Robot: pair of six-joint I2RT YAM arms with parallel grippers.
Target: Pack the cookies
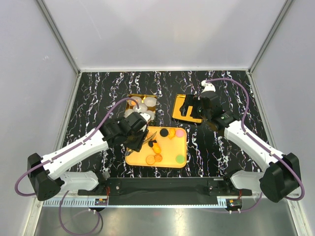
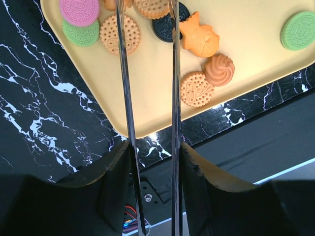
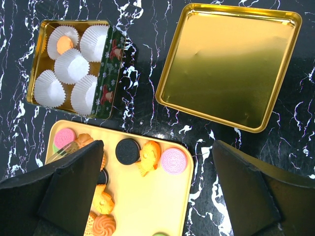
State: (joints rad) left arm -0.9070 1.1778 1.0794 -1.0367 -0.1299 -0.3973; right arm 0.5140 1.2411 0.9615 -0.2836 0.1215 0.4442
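Over the yellow tray (image 2: pixel 147 98), the left pincer (image 2: pixel 153 152) clamped metal tongs (image 2: pixel 173 98), blades apart and aimed at the cookies (image 2: pixel 119 33) lying there (tips out of view). Picking seemed the step in hand: next, the tongs needed to nip one cookie and carry it to a paper cup (image 3: pixel 71 65) in the tin (image 3: pixel 112 64). Reached forward over the desk (image 3: pixel 142 29) near the gold lid (image 3: pixel 229 64), the right pincer (image 3: pixel 156 162) hung wide, empty.

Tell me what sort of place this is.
Probably a robot test cell: plain white walls enclose a marble-patterned table, a left arm and right arm are bolted at its near edge, and cookies lie on a yellow tray.
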